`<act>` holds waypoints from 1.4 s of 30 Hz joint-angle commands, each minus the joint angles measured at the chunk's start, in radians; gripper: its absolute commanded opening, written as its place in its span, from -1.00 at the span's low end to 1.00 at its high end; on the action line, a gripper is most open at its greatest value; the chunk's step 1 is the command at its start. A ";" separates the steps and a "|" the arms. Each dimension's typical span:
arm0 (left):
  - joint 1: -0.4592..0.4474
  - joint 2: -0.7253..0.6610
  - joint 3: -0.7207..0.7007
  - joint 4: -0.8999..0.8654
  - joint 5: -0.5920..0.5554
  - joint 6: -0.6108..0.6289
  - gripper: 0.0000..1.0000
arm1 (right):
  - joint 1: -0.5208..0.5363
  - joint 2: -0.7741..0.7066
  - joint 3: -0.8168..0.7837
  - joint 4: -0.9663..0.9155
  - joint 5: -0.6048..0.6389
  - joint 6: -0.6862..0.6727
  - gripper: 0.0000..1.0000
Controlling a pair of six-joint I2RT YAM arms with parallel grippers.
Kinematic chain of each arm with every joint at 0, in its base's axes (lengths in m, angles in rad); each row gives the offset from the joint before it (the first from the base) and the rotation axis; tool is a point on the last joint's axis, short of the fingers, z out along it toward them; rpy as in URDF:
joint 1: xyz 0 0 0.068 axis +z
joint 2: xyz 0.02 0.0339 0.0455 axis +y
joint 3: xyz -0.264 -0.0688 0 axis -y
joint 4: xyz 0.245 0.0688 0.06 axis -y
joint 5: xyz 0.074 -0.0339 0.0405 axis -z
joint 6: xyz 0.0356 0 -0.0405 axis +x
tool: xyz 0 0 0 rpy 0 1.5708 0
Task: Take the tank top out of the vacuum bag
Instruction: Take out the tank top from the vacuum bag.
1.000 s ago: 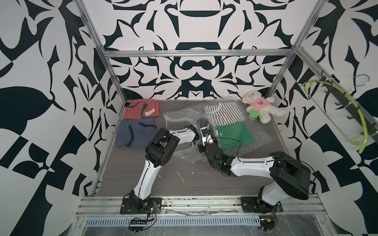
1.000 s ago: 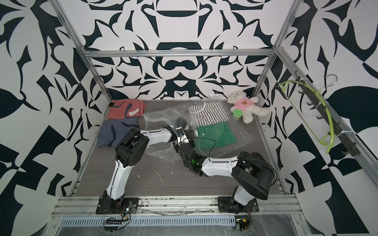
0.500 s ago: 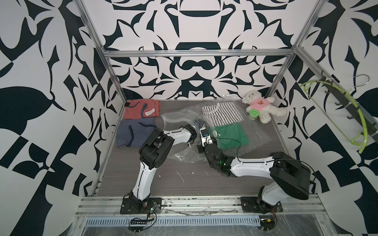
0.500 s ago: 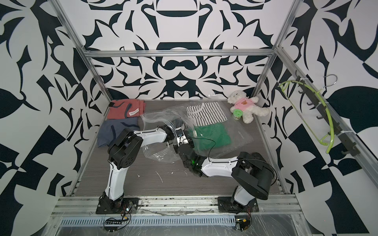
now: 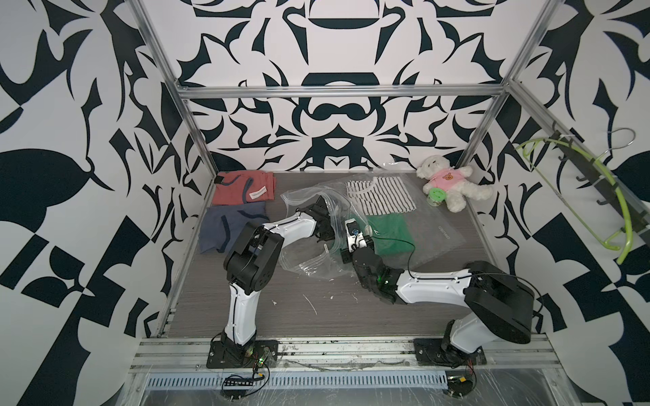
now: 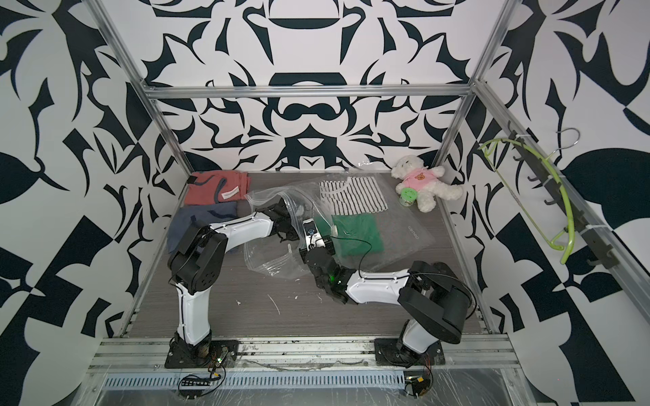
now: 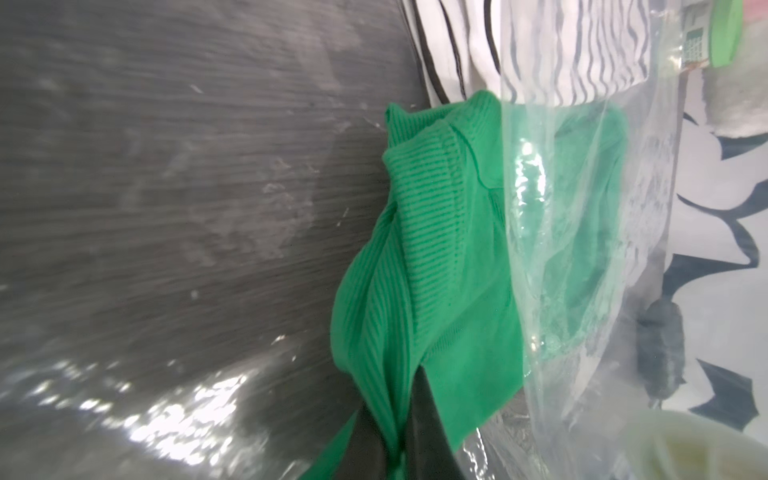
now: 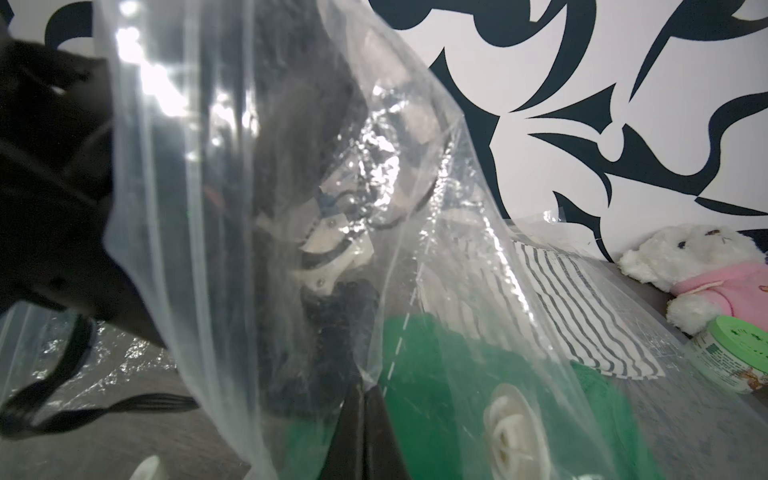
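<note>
Now, over the last second, the left arm has drawn back toward the left of the frame in both top views. The green tank top (image 5: 390,235) has slid a little that way with it. The left pincer (image 7: 397,419) is pressed together on a bunched fold of the top's ribbed edge. In the left wrist view that fold shows clear of one plastic layer, while the rest of the top lies under film. The vacuum bag (image 5: 439,242) lies across the middle and right of the tabletop (image 5: 316,316), and its loose mouth is crumpled around the left wrist. The right pincer (image 8: 365,399) is pinched shut on the bag's upper sheet, just beside the white valve disc (image 8: 511,419), and holds it up. I judge the pull to be under way but not finished, since most of the top is still inside.

At far left, a folded red garment (image 5: 242,188) and a blue garment (image 5: 228,225) lie well clear of the work. A striped garment (image 5: 380,197) sits in the bag touching the top's far edge and may drag along. The right arm's black cable (image 5: 397,239) loops over the bag above the top. The slack plastic at the mouth could also snag the fabric. Farther right, a green-lidded jar (image 5: 436,195) and a teddy bear (image 5: 450,182) stand apart from the bag's contents.
</note>
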 commanded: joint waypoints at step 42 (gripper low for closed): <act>0.120 -0.216 -0.091 -0.257 -0.064 0.063 -1.00 | -0.009 -0.144 -0.108 0.122 -0.053 0.014 0.49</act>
